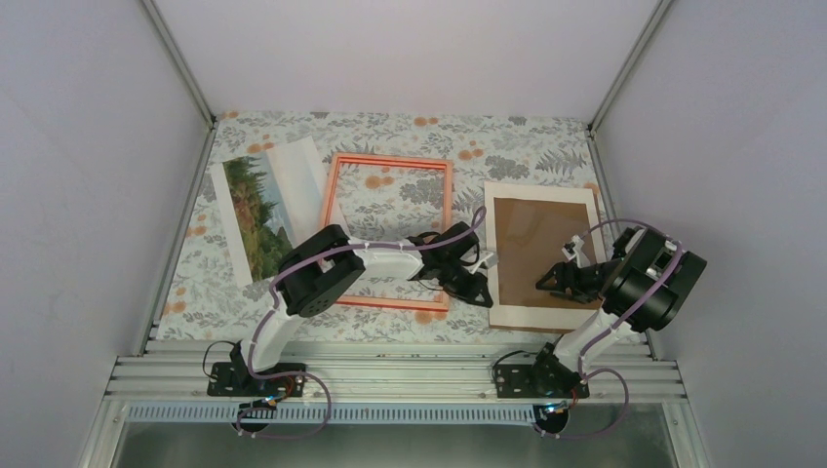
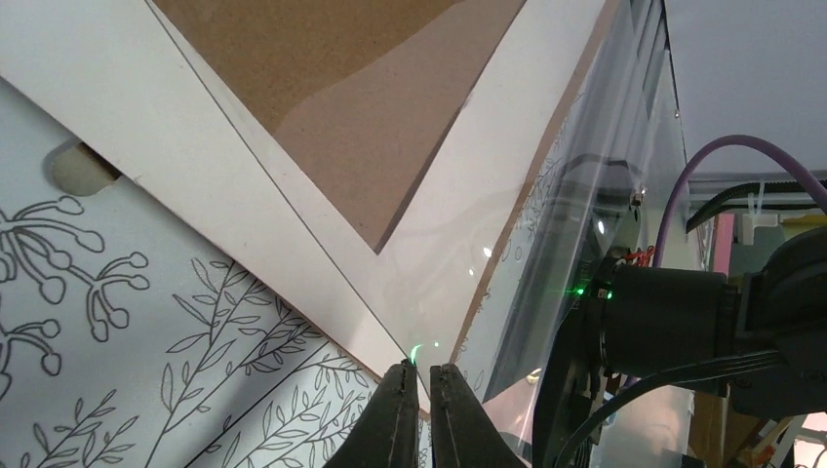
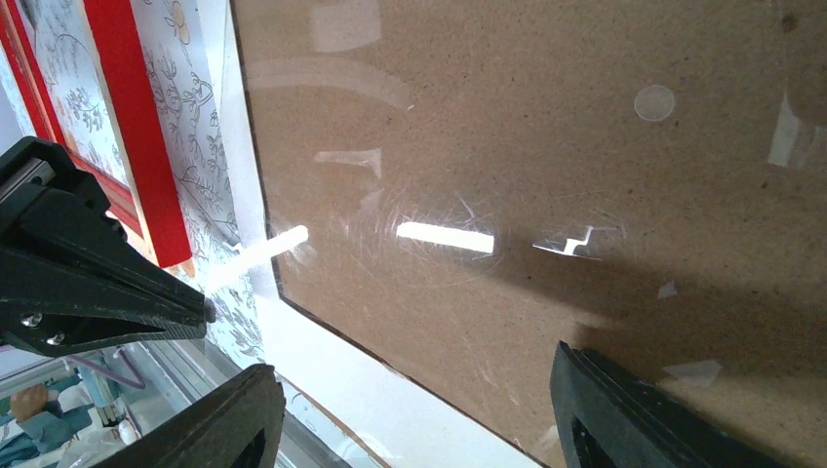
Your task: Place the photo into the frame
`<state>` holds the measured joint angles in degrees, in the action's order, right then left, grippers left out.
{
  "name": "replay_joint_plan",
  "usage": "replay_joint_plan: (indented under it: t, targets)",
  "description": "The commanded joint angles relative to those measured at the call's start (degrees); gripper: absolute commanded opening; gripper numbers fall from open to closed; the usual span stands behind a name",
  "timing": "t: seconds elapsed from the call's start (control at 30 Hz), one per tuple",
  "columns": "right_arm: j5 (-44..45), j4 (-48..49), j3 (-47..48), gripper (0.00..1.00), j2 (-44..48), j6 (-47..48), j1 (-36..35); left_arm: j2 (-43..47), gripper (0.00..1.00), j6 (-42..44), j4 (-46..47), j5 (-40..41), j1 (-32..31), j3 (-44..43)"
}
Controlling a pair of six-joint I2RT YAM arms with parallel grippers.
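Here — photo (image 1: 258, 210) lies at left of table (image 1: 210, 292), just beside frame (image 1: 390, 159) at centre. Left gripper (image 2: 421, 369): jaws together at white sheet's (image 2: 195, 156) corner. Right gripper (image 3: 417, 363) — jaws apart over brown board (image 3: 585, 146).

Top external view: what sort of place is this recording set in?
Likely an enclosed robot test booth, not a home: plain pale wall panels held by aluminium corner struts, a ribbed aluminium mounting rail along the near edge, and a floral-patterned table cover staged as the work surface.
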<state>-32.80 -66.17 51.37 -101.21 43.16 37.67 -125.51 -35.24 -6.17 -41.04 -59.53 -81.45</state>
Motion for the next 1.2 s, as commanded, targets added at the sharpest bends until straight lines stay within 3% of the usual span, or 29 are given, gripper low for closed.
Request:
replay_joint_plan:
  t: [0.0, 0.2, 0.5, 1.0, 1.17]
  targets:
    - [16.46, 17.04, -6.24, 0.72, -6.98, -0.65, -0.41, 1.27, 0.07, -0.79, 4.23, -0.85, -0.27, -0.19]
    - [16.36, 16.97, -5.81, 0.72, -7.4, -0.61, -0.4, -1.14, 0.11, -1.9, 5.66, -1.5, -0.32, -2.4]
    - [16.1, 16.74, -5.81, 0.72, -7.5, -0.17, -0.26, -5.44, 0.27, -3.07, 5.64, -1.36, 0.5, -6.73]
    - [15.39, 15.98, -6.19, 0.73, -6.97, 0.43, 0.03, -16.23, 0.3, -5.62, -0.55, 2.0, 1.66, -24.25]
    - [14.72, 15.42, -5.93, 0.73, -6.26, 0.36, 0.12, -17.07, 0.25, -7.4, -0.66, 1.92, 2.13, -26.04]
